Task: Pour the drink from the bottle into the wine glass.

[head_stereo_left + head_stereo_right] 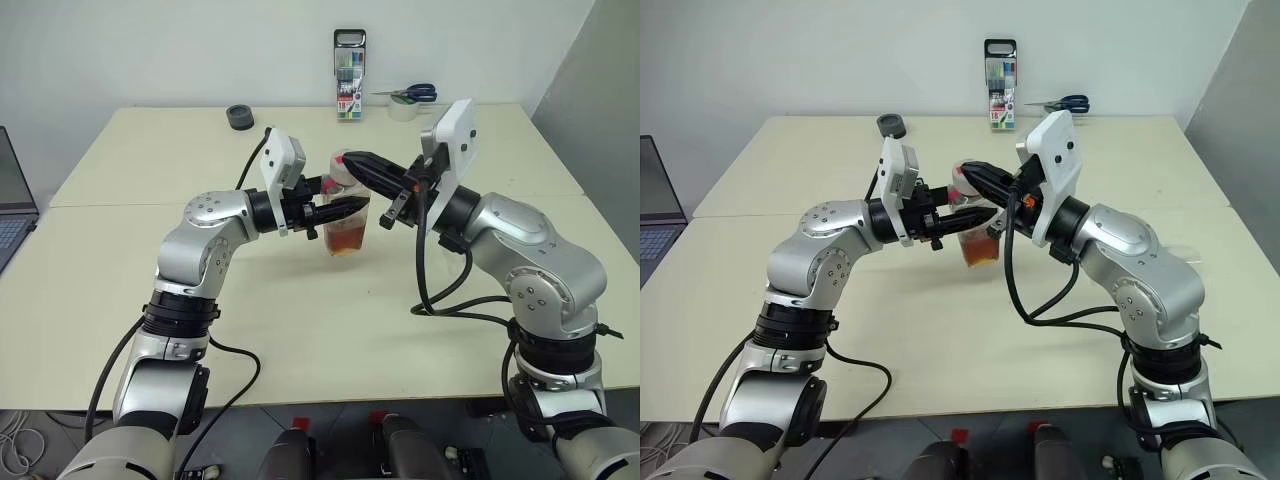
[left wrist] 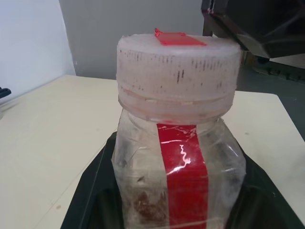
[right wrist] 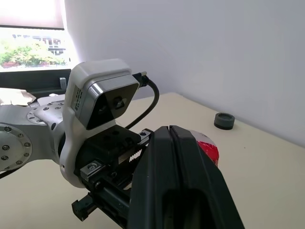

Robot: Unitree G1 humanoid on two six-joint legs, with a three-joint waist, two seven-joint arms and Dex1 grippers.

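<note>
The left pincer (image 1: 345,210) is clamping the bottle (image 1: 346,222) by its body, reaching in level from the nine o'clock side and keeping it upright over the middle of the bench (image 1: 150,160); its base is hanging well clear of the bench. In the left wrist view the black fingers (image 2: 95,200) are cradling the clear walls on either side of the red label strip, well below the cap (image 2: 178,71), which is presumably the point: gripping low is leaving the wide neck free for the other arm. The drink (image 1: 347,240) is sitting in the lower part of the bottle, amber-brown.

The right pincer (image 1: 368,166) is coming in from three o'clock, angled slightly upward, its two fingers pressed together with no gap between them in the right wrist view. Their tips are lying at the cap, on or just over its top, with a patch of red showing beside them. Whether they are pinching any part of the cap I cannot tell. Judged from this, the step in hand is opening the bottle, one arm steadying and the other working the lid, so pouring is not yet begun.

At twelve o'clock, along the far edge, a pack of markers (image 1: 349,62), a pair of scissors (image 1: 412,94) resting on a roll of tape (image 1: 404,109) and a small dark ring (image 1: 240,116) are lying well apart from the work. A laptop (image 1: 12,200) is sitting off at nine o'clock.
</note>
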